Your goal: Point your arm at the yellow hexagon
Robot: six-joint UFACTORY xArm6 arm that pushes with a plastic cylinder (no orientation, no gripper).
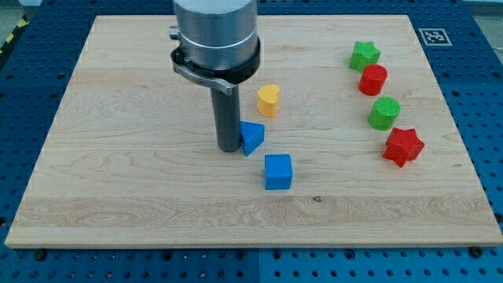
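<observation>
The only yellow block [268, 100] stands near the board's middle; it looks heart-shaped, and I see no yellow hexagon. My tip [229, 147] rests on the board, below and to the left of the yellow block. The tip touches the left side of a blue triangular block [252, 137]. A blue cube [277, 171] lies lower, to the right of the tip. The arm's grey body [215, 35] hides part of the board's top middle.
At the view's right stand a green star [364, 55], a red cylinder [373, 79], a green cylinder [384, 113] and a red star [403, 145]. The wooden board [118, 157] lies on a blue perforated table. A marker tag [431, 36] is at the board's top right corner.
</observation>
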